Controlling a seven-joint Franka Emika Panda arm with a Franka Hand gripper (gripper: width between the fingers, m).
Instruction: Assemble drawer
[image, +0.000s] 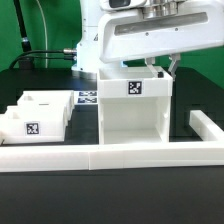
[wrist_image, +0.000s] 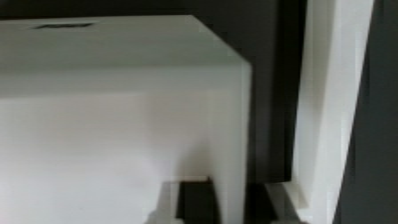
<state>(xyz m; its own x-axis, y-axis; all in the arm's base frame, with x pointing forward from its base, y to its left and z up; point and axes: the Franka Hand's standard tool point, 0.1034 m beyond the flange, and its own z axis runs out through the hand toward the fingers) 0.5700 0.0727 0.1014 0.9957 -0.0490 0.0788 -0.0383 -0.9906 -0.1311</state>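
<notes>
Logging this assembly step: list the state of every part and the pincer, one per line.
casing: upright on the table, open front, no tray inside.
box trays: loose on the table beside the casing, not inserted.
pincer: nearly closed, likely on the casing's wall, at the casing's top.

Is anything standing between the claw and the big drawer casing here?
Nothing visible does. The claw is right at the casing, its wall edge showing between the fingers in the wrist view. The trays sit aside, at the exterior view's left.
</notes>
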